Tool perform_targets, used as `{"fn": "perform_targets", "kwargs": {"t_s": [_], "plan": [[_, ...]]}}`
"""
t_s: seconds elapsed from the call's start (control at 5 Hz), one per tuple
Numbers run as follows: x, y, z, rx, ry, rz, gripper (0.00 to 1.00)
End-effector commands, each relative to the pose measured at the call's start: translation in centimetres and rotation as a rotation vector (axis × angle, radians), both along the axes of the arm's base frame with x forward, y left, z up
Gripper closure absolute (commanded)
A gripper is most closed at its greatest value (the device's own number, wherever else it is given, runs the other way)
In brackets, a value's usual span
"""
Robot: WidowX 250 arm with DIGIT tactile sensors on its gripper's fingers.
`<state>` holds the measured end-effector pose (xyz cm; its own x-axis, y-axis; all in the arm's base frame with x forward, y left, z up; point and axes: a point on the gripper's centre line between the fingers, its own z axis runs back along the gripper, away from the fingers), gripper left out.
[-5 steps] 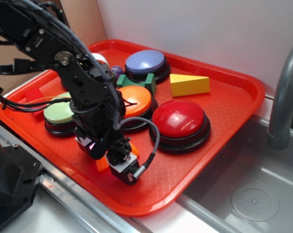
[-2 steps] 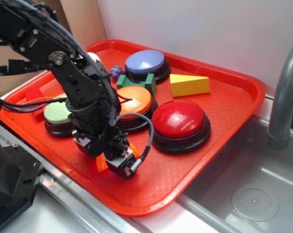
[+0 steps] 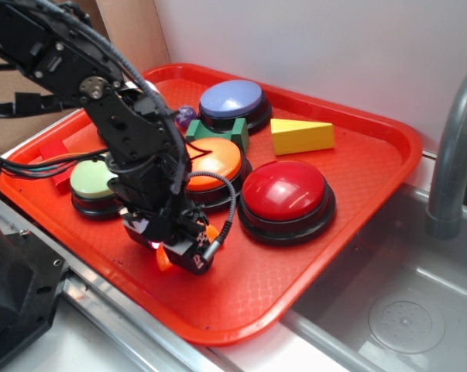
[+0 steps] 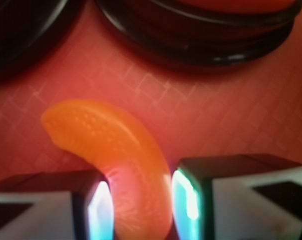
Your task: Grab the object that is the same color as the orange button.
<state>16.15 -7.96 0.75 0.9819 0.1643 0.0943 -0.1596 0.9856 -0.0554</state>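
Observation:
The object, a small glossy orange crescent, lies on the red tray near its front edge. In the exterior view only a sliver of it shows under the arm. My gripper is down at the tray with one lit pad against each side of the crescent's lower end, shut on it. From outside the gripper sits just in front of the orange button, whose black base fills the top of the wrist view.
On the tray also stand a red button, a green button and a blue button. A yellow wedge, a green block, a red block and a purple ball lie there too. A sink and faucet are at the right.
The arm has shifted a little, keeping the gripper down at the tray over the crescent. Less of the orange crescent shows from outside.

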Motion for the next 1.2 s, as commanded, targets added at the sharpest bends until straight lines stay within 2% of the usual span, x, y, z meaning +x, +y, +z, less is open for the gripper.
{"fn": "perform_targets", "kwargs": {"t_s": [0.0,0.2,0.4,0.6,1.0], "plan": [[0.0,0.6,-0.3,0.022,0.033,0.014,1.0],[0.0,1.0,1.6,0.032,0.016,0.061,1.0],[0.2,1.2,4.5,0.041,-0.028,0.099,1.0],[0.0,1.2,7.9,0.018,-0.081,0.127,1.0],[-0.5,1.4,15.6,-0.036,-0.109,0.061,1.0]]}}
